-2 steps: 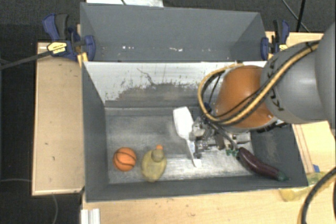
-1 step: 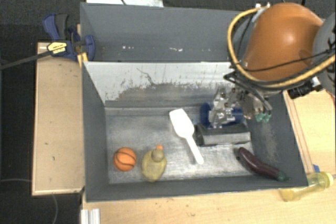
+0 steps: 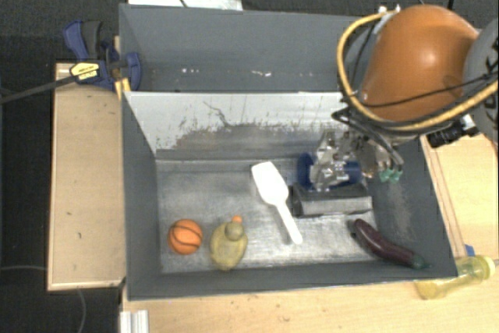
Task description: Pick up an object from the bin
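Note:
My gripper (image 3: pixel 337 164) hangs low in the right half of the bin, near the back wall. It is directly over a blue thing (image 3: pixel 306 168) that rests on the back edge of a dark grey flat block (image 3: pixel 331 203). Whether the gripper touches the blue thing I cannot tell. A white plastic scoop (image 3: pixel 274 192) lies just left of the block, its handle pointing to the front. A dark purple aubergine (image 3: pixel 386 244) lies at the front right, in front of the block.
An orange ball (image 3: pixel 185 236) and a yellowish gourd-shaped toy with an orange top (image 3: pixel 228 244) sit at the front left. The arm's orange dome and cables hang over the bin's back right corner.

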Available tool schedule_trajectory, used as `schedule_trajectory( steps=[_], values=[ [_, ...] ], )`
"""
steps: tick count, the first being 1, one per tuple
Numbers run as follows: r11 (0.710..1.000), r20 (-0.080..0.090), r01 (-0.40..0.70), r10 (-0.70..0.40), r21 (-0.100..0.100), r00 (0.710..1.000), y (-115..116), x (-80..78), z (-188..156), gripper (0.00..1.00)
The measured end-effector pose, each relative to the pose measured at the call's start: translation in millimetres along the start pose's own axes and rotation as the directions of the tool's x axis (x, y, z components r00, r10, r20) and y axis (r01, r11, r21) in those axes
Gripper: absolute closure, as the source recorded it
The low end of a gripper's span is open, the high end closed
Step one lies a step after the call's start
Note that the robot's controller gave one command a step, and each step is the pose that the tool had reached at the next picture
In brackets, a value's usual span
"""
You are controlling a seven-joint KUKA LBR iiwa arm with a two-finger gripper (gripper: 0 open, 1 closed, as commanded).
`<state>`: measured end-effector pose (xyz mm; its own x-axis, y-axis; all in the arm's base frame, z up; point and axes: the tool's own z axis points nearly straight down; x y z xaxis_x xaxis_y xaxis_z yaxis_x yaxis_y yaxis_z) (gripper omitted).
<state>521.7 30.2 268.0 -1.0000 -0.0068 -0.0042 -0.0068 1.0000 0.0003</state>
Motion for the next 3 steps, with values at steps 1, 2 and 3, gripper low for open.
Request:
schedule_trajectory(
  steps=[1, 2, 3],
  values=[
    [1.000, -0.004, 0.031, -0.031, 0.000, 1.000, -5.2, 4.1, 98.1, 0.00],
    [1.000, -0.002, 0.030, -0.030, 0.000, 1.000, -5.1, 3.3, 97.0, 0.00],
    [1.000, 0.008, 0.025, -0.025, -0.001, 1.000, -22.4, -13.2, 136.2, 0.00]
  ],
)
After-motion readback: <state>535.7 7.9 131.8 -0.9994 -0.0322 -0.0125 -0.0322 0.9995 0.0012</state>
